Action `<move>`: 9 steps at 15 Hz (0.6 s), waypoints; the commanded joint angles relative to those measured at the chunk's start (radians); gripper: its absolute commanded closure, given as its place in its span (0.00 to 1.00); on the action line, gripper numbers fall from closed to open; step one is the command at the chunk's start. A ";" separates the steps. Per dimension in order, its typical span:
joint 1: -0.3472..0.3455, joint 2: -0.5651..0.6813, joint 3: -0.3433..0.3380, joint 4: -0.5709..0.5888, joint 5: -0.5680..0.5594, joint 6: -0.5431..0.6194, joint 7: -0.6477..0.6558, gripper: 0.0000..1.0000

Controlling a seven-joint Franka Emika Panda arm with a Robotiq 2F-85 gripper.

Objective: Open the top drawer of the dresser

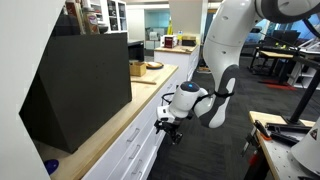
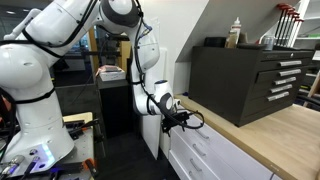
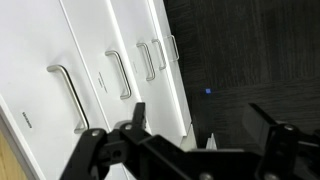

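**Spread pincer before the closed top drawer**

In both exterior views we see the long white dresser [image 1: 135, 155] with its light wood countertop [image 1: 113, 124] and a front made of rows of flat white drawers. The top drawer [image 3: 42, 75] is the wide, shallow white panel lying right under the wood edge. The wrist view is turned on its side, so this panel fills the nine o'clock side of the picture, with a sliver of wood at seven o'clock. Its slim silver bar handle [image 3: 68, 95] stands off the panel on two bent ends. The panel lies flush with the like white fronts beside it, so we read the drawer as shut. The handles of the other drawers recede toward one o'clock, and dark carpet floor [image 3: 240, 50] takes the three o'clock side.

The black two-fingered gripper [image 3: 200, 130] sits at the end of the glossy white robot arm [image 1: 225, 50]. Its fingers [image 3: 136, 112] are spread wide with nothing between them. The handle lies at ten o'clock from the nearer finger and apart from it. In an exterior view the pincer [image 2: 182, 118] hangs just at the drawer fronts, below the countertop's edge; we cannot tell whether it touches them. A big black chest with drawers stands on the countertop, at ten o'clock from the pincer in that view.
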 commanded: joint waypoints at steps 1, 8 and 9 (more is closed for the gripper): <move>0.040 0.070 -0.043 0.072 0.002 0.080 -0.022 0.00; 0.017 0.080 -0.019 0.102 0.000 0.062 -0.027 0.00; 0.017 0.081 -0.019 0.104 0.000 0.062 -0.028 0.00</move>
